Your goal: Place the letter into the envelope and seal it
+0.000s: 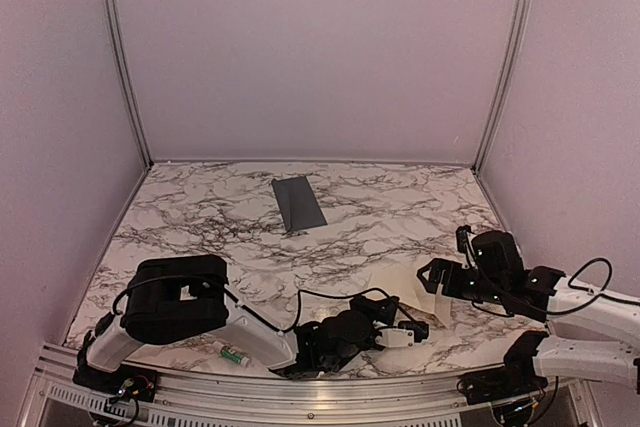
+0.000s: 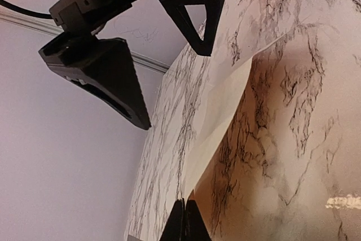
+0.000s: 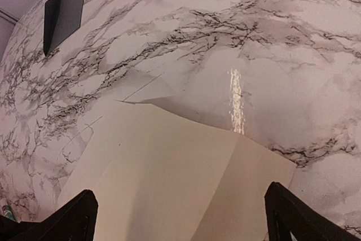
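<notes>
The letter (image 1: 400, 283): cream sheet, near-right part of the marble table (image 1: 200, 212), between the two grippers. It does not lie flat. The left wrist view shows it bowed up off the surface, with a shadow beneath, and fold creases show in the right wrist view.

Left gripper (image 2: 183, 221): reaches in low from the near side. Its fingers are pressed together at the sheet's near edge and appear to pinch it.

Right gripper (image 3: 180, 193): jaws spread wide, one finger at each side of the sheet's right end. The paper runs between them and neither finger is closed on it. I cannot tell whether a fingertip touches the paper.

The envelope (image 1: 298, 203): dark grey, flat on the table at far centre, well apart from the letter and both grippers.

Small white-and-green tube (image 1: 232, 354): near edge, left of centre, just beside the left arm (image 1: 180, 312).
</notes>
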